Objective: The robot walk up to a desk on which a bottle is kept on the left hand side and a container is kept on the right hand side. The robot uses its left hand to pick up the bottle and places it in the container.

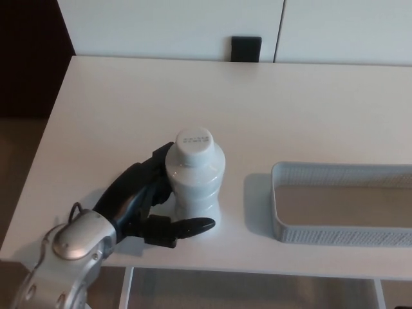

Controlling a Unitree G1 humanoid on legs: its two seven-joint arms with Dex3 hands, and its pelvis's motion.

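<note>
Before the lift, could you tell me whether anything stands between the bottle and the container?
Nothing visible does. Only bare desk separates the bottle from the container on its right. The left hand wraps the bottle's other side.
</note>
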